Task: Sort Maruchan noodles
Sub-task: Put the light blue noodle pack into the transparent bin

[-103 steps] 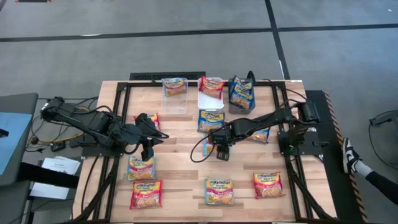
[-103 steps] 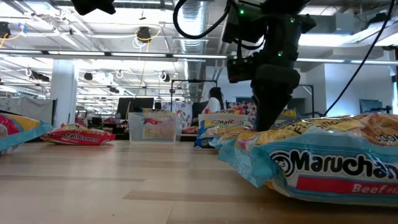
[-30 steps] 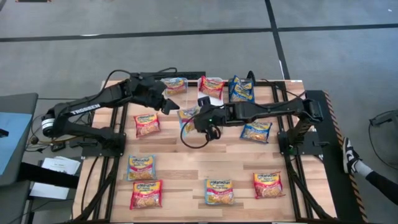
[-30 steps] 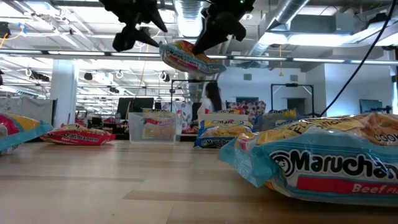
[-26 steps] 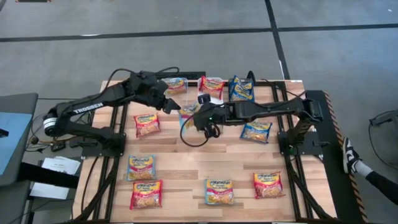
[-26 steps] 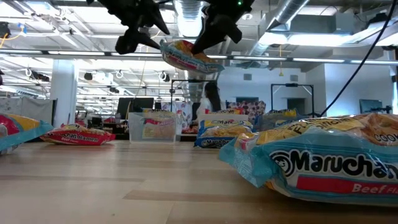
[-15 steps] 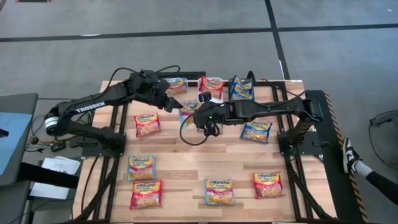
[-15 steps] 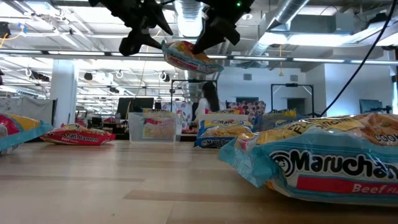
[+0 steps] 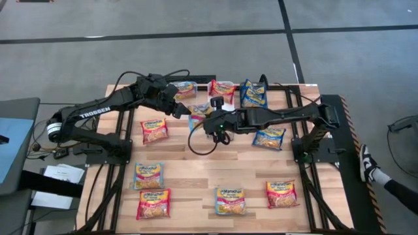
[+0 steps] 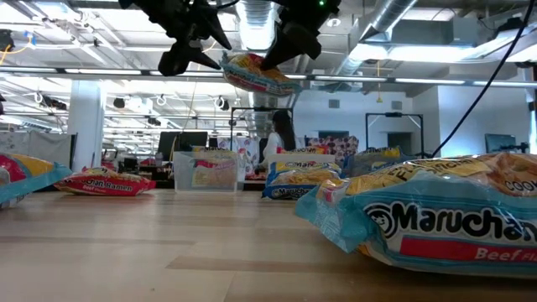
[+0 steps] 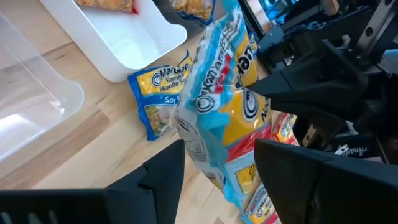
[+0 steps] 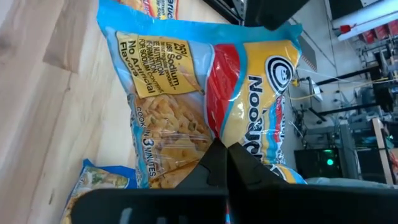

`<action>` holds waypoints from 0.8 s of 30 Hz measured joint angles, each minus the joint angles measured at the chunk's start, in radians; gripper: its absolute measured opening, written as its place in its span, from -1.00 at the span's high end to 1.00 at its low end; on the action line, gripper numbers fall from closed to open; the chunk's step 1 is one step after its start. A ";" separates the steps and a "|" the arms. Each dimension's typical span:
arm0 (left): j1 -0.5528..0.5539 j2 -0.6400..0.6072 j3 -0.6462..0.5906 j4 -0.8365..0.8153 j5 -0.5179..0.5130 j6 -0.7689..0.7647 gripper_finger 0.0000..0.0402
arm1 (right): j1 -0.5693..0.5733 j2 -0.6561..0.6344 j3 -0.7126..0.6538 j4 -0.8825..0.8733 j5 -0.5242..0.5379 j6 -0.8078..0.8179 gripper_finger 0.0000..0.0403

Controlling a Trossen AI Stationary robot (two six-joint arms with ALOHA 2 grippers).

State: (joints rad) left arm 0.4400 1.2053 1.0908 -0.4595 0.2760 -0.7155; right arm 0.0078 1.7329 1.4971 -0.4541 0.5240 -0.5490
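The right gripper (image 9: pixel 210 119) pinches a blue packet (image 9: pixel 199 113) aloft near the far bins. The left gripper (image 9: pixel 179 108), jaws spread, straddles its left end.

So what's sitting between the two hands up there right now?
The blue noodle packet, lifted off the table. The low view shows it hanging between the left hand and the right hand, which is shut on its edge; the left hand's fingers are open around it.

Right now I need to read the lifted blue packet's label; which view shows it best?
The right wrist view: the blue packet fills it, print legible. Left wrist shows it edge-on; high and low views show it small.
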 joint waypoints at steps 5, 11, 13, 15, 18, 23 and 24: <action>0.000 0.000 0.000 0.000 0.000 0.000 0.10 | 0.015 0.000 0.000 0.023 0.000 0.008 0.97; 0.000 0.000 0.000 0.002 0.000 0.000 0.10 | 0.040 0.000 0.000 0.024 -0.001 0.026 0.97; 0.000 0.000 0.000 0.003 0.007 0.000 0.10 | 0.045 0.000 0.000 0.029 -0.001 0.029 0.97; 0.000 0.000 0.000 0.006 0.030 0.001 0.10 | 0.043 0.000 0.000 0.051 -0.002 0.028 0.97; -0.006 0.000 0.000 0.006 0.083 0.000 0.10 | 0.037 0.000 0.000 0.073 -0.005 0.028 0.97; -0.030 -0.001 0.000 0.007 0.107 0.000 0.10 | 0.036 0.000 0.000 0.112 -0.035 0.024 0.98; -0.031 -0.001 0.000 0.010 0.110 0.000 0.10 | 0.036 0.000 0.000 0.114 -0.037 0.024 0.98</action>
State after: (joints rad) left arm 0.4085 1.2045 1.0908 -0.4499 0.3861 -0.7151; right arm 0.0441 1.7329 1.4967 -0.3401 0.4873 -0.5247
